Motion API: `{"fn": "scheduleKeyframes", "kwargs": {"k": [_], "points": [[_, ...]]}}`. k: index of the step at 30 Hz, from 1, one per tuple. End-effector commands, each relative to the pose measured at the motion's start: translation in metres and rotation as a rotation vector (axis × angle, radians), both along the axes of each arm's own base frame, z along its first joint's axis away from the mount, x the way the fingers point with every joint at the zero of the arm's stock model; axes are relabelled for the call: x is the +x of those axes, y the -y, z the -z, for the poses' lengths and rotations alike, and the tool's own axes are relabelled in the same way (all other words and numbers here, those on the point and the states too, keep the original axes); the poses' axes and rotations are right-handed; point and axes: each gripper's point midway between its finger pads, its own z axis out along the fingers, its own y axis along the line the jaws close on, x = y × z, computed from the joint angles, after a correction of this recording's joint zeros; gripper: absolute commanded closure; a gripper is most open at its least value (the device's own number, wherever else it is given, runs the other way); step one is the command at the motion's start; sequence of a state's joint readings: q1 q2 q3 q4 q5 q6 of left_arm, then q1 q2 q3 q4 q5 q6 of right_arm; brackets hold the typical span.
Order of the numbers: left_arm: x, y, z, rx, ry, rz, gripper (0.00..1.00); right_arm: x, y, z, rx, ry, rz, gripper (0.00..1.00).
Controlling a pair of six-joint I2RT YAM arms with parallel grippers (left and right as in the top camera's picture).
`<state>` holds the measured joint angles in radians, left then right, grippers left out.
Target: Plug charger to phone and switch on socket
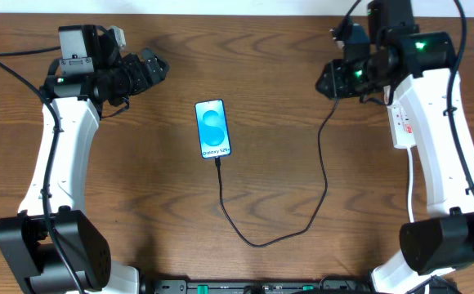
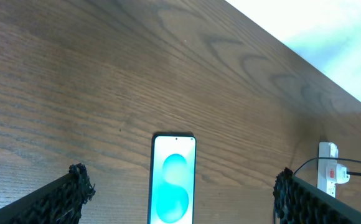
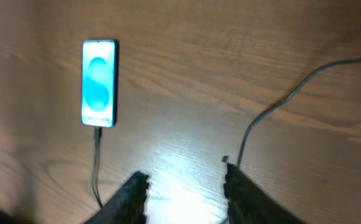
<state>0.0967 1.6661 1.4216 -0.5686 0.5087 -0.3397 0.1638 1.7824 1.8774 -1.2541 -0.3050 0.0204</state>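
The phone (image 1: 213,129) lies face up mid-table with a bright cyan screen, also seen as the phone (image 2: 173,179) and the phone (image 3: 99,83). The charger's thin black cable (image 1: 319,175) has its tip at the phone's near end, loops toward the front and runs up to the right. The white socket strip (image 1: 402,122) lies at the right, partly under the right arm; its end shows as the socket (image 2: 328,171). My left gripper (image 2: 180,193) is open, far left of the phone. My right gripper (image 3: 185,186) hangs over bare wood left of the socket, jaws apart, holding nothing.
The dark wooden table (image 1: 139,212) runs to a pale back edge. Both white arm bodies stand along the left and right sides. A black bar lies along the front edge (image 1: 237,286).
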Motion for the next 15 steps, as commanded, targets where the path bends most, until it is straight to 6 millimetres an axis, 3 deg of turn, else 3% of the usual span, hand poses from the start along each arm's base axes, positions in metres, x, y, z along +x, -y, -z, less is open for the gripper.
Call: {"fn": "scheduleKeyframes", "kwargs": {"k": [1, 5, 7, 15], "points": [[0.001, -0.005, 0.000, 0.014, 0.004, -0.010, 0.05, -0.017, 0.003, -0.034, -0.048, 0.090, -0.008, 0.43], [0.001, -0.005, 0.000, 0.014, 0.004, -0.010, 0.04, -0.041, 0.007, -0.063, -0.040, 0.147, -0.008, 0.22], [0.001, -0.005, 0.000, 0.014, 0.004, -0.010, 0.05, -0.054, 0.010, -0.078, -0.036, 0.181, -0.005, 0.03], [0.001, -0.005, 0.000, 0.014, 0.004, -0.010, 0.05, -0.091, 0.018, -0.121, -0.016, 0.301, 0.001, 0.01]]}}
